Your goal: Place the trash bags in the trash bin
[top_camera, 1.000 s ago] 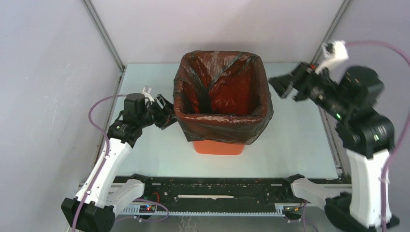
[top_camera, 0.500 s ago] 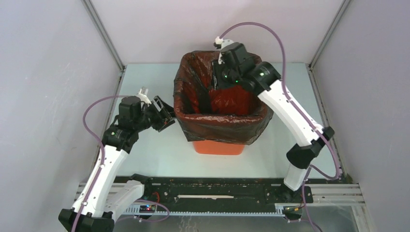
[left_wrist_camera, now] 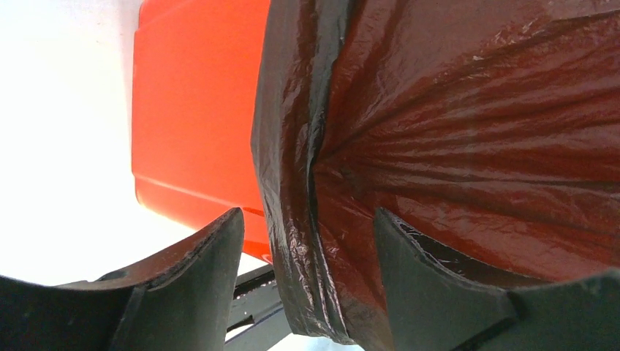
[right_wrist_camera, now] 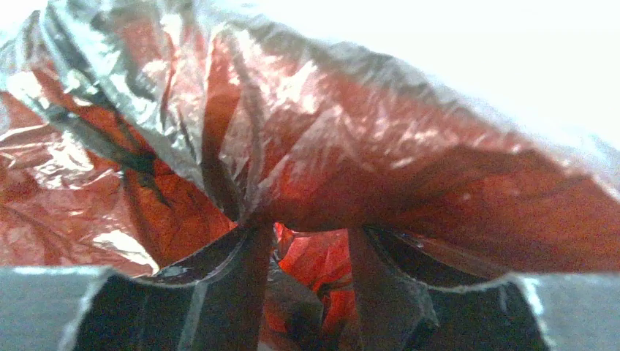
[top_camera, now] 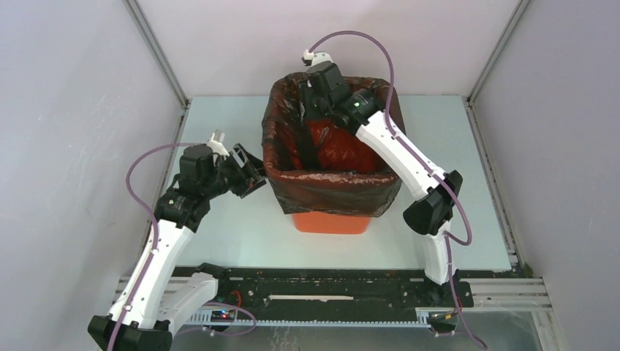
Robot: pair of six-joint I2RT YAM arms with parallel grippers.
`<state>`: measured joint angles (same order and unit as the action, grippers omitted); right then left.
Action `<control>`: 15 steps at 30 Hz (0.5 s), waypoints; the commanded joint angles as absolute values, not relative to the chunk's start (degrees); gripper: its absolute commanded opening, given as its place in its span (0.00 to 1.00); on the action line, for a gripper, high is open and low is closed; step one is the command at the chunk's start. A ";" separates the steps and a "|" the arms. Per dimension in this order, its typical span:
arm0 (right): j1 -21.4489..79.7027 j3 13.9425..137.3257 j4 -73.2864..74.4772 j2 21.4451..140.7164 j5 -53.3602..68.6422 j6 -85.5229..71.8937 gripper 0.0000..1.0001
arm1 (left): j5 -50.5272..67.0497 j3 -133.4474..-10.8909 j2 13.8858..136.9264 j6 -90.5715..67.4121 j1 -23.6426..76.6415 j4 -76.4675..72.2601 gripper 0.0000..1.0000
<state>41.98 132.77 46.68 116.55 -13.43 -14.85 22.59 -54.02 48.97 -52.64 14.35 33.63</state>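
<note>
The orange trash bin [top_camera: 329, 223] stands mid-table, lined by the black trash bag [top_camera: 333, 191], whose edge is folded down over the rim. My left gripper [top_camera: 252, 174] is open at the bin's left wall. In the left wrist view its jaws [left_wrist_camera: 307, 213] straddle a hanging fold of the bag [left_wrist_camera: 307, 183] beside the bare orange wall [left_wrist_camera: 197, 110]. My right gripper [top_camera: 307, 88] reaches over the bin to its far-left rim corner. In the right wrist view it [right_wrist_camera: 303, 230] stands open with its tips against the stretched bag film [right_wrist_camera: 365, 146].
The pale table [top_camera: 468, 205] is walled by grey panels with metal posts at the back corners [top_camera: 157, 51]. A black rail [top_camera: 329, 281] runs along the near edge. The right arm's cable [top_camera: 365, 40] loops above the bin.
My right arm has swung from the far right, over the bin, to its far-left rim corner. My left gripper has stayed by the left wall.
</note>
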 commanded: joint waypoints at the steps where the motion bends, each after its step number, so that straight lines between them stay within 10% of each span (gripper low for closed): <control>1: 42.01 135.21 42.98 115.35 -13.68 -12.13 0.53 | 23.32 -53.57 48.39 -53.79 15.34 29.99 0.71; 15: 43.59 112.05 50.71 98.45 -7.88 -13.09 0.70 | 23.96 -54.21 49.04 -54.01 15.38 28.83 0.72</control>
<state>42.19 115.68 51.66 99.63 -11.31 -12.82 22.48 -53.95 48.99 -53.56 14.72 31.81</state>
